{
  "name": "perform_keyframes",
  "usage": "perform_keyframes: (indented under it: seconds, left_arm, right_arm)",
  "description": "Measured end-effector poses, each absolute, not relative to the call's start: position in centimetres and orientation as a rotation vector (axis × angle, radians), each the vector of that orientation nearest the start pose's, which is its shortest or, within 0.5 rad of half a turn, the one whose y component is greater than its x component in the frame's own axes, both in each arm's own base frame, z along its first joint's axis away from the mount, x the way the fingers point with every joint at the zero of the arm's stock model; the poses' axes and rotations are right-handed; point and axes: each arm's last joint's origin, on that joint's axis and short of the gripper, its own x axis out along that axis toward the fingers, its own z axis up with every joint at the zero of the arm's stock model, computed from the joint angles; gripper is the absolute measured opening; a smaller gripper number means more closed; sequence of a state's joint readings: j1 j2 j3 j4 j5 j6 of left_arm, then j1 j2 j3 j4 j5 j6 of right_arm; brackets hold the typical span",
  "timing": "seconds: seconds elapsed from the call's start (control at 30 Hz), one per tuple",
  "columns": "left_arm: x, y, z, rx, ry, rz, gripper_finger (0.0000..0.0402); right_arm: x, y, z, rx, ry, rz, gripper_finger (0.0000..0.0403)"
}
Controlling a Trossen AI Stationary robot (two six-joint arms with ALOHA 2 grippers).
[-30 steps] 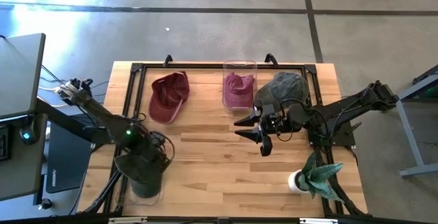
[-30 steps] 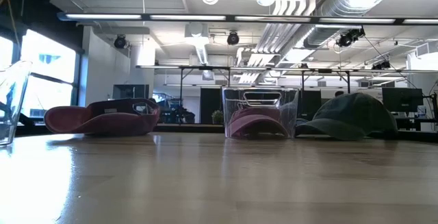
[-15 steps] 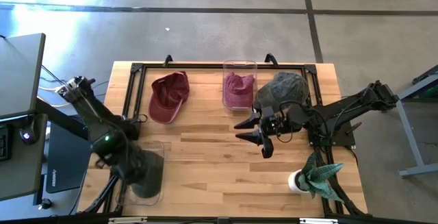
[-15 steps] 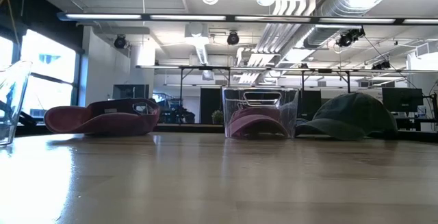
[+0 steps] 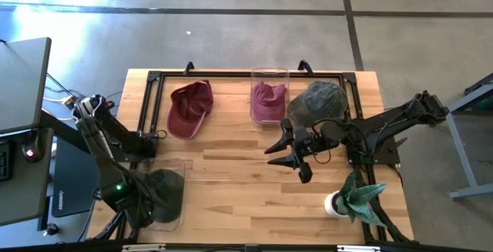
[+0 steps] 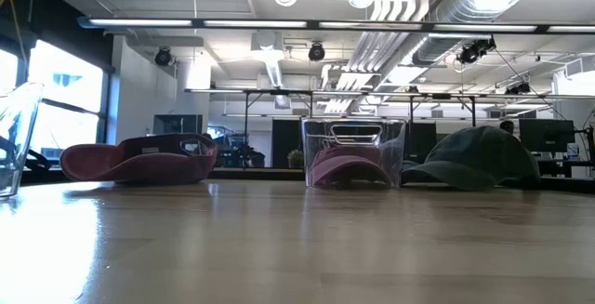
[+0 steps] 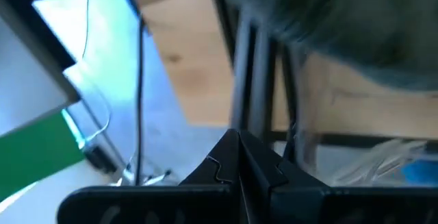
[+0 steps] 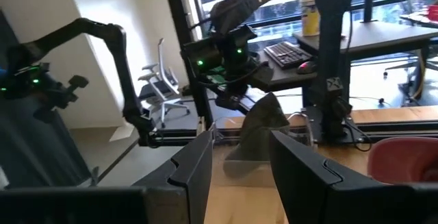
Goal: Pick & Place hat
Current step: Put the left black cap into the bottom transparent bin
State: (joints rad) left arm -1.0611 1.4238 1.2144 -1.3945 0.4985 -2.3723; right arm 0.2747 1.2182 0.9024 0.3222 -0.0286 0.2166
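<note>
Two clear containers are seen on the wooden counter [image 5: 246, 175]. The far bin [image 5: 269, 95], at the far edge near the middle, is filled with a maroon hat [image 5: 267, 100], which is also visible through its clear wall in the low view. The near-left bin [image 5: 160, 194], at the near left corner, is occupied by a dark green hat [image 5: 162, 190] that is draped inside it and rises above its rim. A second maroon hat [image 5: 189, 109] is laid crown-down, brim and strap up, on the bare counter to the left of the far bin, well apart from it. A grey-green hat [image 5: 316, 102] is set just to the right of the far bin, close beside it. A small potted plant [image 5: 356, 197] is placed near the near right corner. The left arm is folded over the left edge of the counter, and its left pincer [image 5: 140, 206] is held beside the near-left bin with its fingers [image 7: 236, 162] pressed fully together on nothing. The right arm is stretched in from the right side, and its right pincer [image 5: 283, 150] is poised above the middle of the counter, pointing left, with its fingers [image 8: 198, 159] parted and nothing gripped between them.
</note>
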Motion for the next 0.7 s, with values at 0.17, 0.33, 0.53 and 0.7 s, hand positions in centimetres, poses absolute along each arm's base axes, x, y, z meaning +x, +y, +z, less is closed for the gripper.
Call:
perform_keyframes:
  seconds: [0.17,0.33,0.53,0.7]
  left_arm:
    - [10.5,-20.8,26.8,-0.892,1.68,1.201,0.0]
    - [11.0,-20.6,26.1,-0.789,1.478,1.185,0.0]
    - [11.0,-20.1,23.7,-0.739,1.395,1.162,0.0]
    - [10.8,-19.4,21.4,-0.693,1.345,1.152,0.0]
  right_arm:
    - [26.7,7.3,33.3,0.221,0.03,0.324,0.0139]
    - [26.8,7.2,33.3,0.224,0.03,0.321,0.0139]
    - [26.8,7.2,33.3,0.256,0.031,0.322,0.0139]
    - [26.8,7.2,33.3,0.278,0.034,0.32,0.0139]
